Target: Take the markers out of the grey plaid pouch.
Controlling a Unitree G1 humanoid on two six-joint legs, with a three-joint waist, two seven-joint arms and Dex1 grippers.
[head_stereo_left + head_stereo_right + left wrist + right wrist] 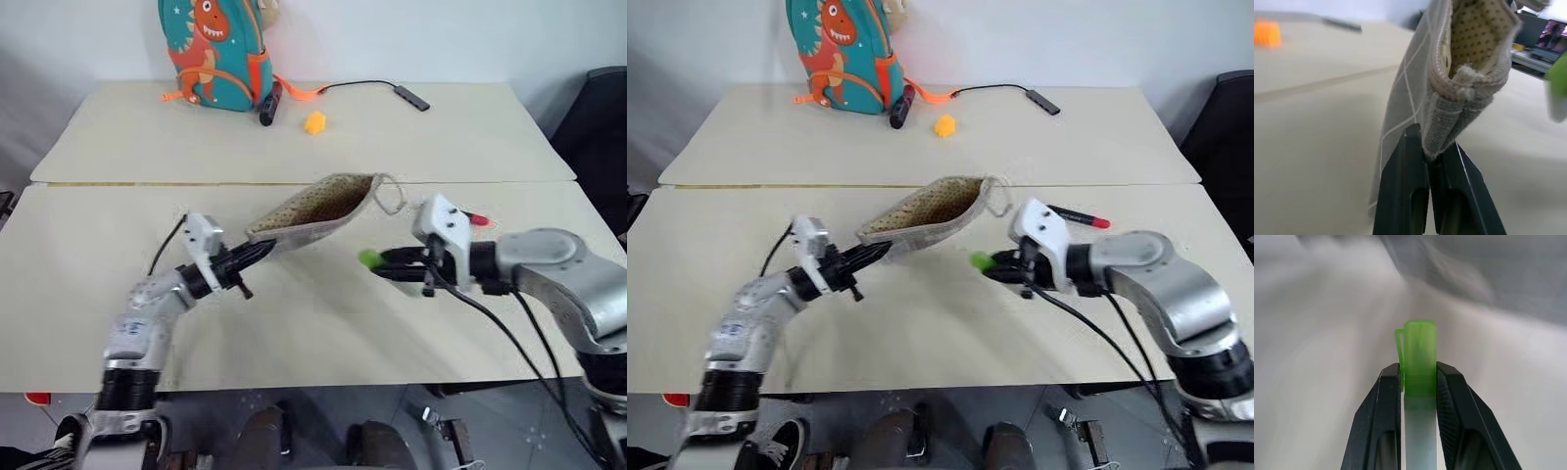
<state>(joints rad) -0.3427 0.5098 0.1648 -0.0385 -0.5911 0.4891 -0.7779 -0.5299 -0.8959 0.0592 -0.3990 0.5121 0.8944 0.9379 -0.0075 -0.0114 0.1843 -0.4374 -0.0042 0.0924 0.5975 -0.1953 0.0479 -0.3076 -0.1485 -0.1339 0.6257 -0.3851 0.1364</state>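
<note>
Over the near table: both arms hover above the tan surface (pixel 294 343).
Left gripper (pixel 1436 155): fingers pinched tight on a corner seam of the grey plaid pouch (pixel 315 209), which hangs in the air, mouth tilted up and toward the near side, dotted tan lining showing.
Right gripper (pixel 1419 377): clamped on the light green marker (pixel 1419 357); its green cap pokes out past the fingertips, clear of the pouch and just beside its open end.
Red marker (pixel 1076 216): lying flat on the table beyond the right wrist, red tip outward.
Ring pull (pixel 390 196): a pale loop, apparently clear, dangling at the pouch's open end.
Far table: teal dinosaur backpack (pixel 216 49), dark stubby cylinder (pixel 268 106), small orange block (pixel 314 122), black cable (pixel 377 86).
</note>
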